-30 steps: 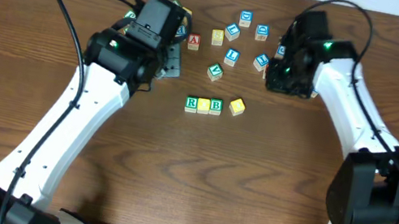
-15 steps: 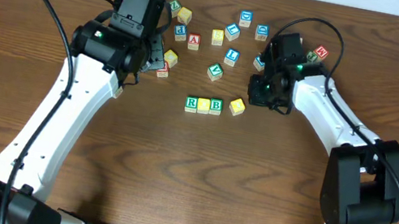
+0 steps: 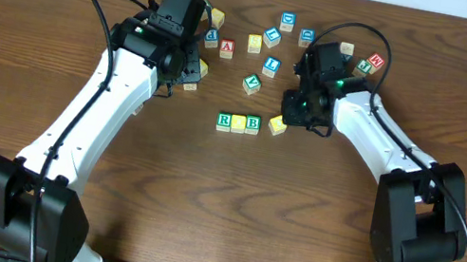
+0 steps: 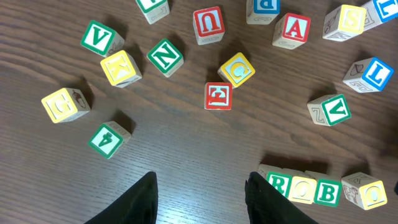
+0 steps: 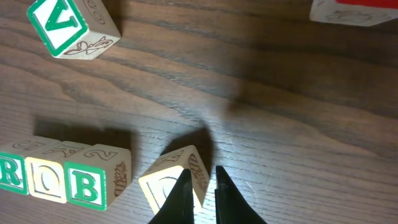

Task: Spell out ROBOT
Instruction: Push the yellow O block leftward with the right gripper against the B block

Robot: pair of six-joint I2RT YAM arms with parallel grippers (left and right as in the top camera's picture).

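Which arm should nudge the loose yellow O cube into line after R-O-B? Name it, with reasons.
Right. The right gripper, shut, is at the tilted yellow O cube, just beside the R-O-B row. The left gripper hangs open over scattered cubes, farther off.

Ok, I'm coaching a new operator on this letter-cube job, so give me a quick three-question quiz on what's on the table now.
1. True or false: the R cube, the middle yellow cube and the B cube stand side by side in one row.
2. Fill in: the left pincer has its jaws ____, with nothing between them.
3. Which pincer has its tips at the loose yellow cube? A) left pincer B) right pincer C) neither

Key: 1 true; 2 open; 3 B.
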